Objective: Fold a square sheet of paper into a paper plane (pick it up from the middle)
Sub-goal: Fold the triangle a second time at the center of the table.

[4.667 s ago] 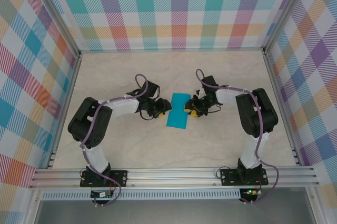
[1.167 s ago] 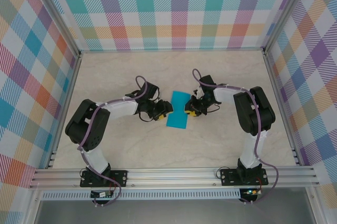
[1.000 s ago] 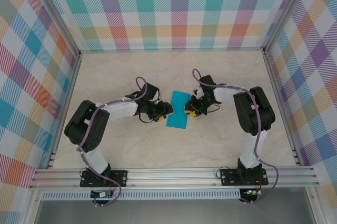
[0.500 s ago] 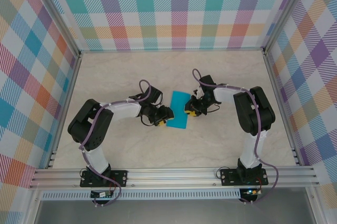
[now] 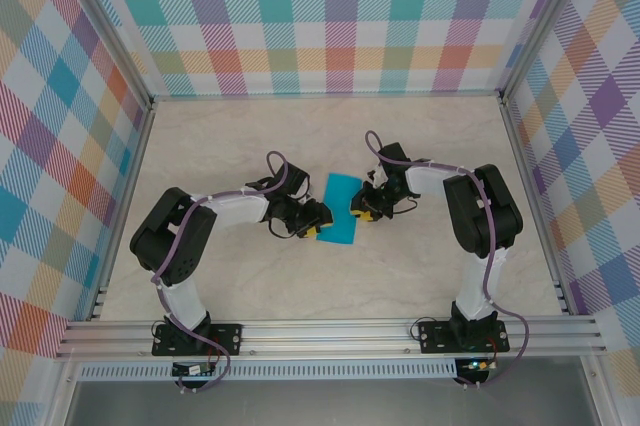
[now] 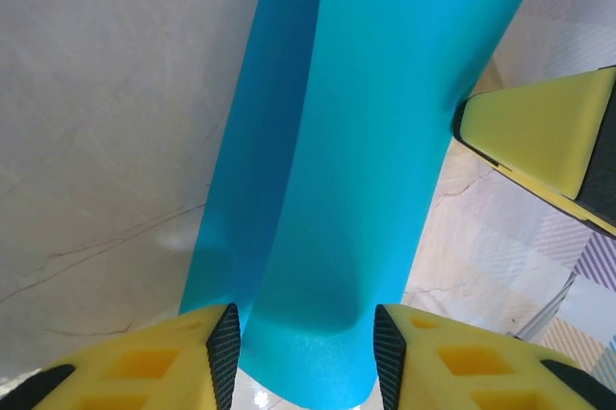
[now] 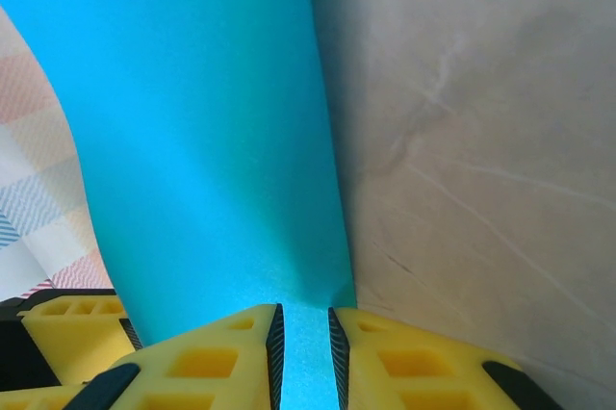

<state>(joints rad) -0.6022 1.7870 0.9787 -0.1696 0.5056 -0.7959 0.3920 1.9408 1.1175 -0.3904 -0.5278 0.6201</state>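
The square sheet of paper [image 5: 338, 208] is teal-blue and lies folded into a long rectangle mid-table. In the left wrist view its upper layer [image 6: 366, 140] bows up off the lower one. My left gripper [image 5: 315, 228] is at the paper's near-left edge. Its jaws [image 6: 306, 328] stand open, wide apart, with the lifted edge between them and neither pad touching it. My right gripper [image 5: 357, 211] sits on the paper's right edge. Its jaws [image 7: 303, 319] are a narrow gap apart, with the paper [image 7: 192, 140] flat beneath the tips.
Bare marble-patterned tabletop [image 5: 420, 266] surrounds the paper. Checked walls [image 5: 330, 16] and metal frame rails enclose the table on three sides. One yellow finger [image 6: 539, 131] of the right gripper shows beyond the paper in the left wrist view.
My left gripper has slid right and slightly nearer, onto the paper's near-left edge, and its jaws have narrowed a little. The right arm and the paper have stayed put.
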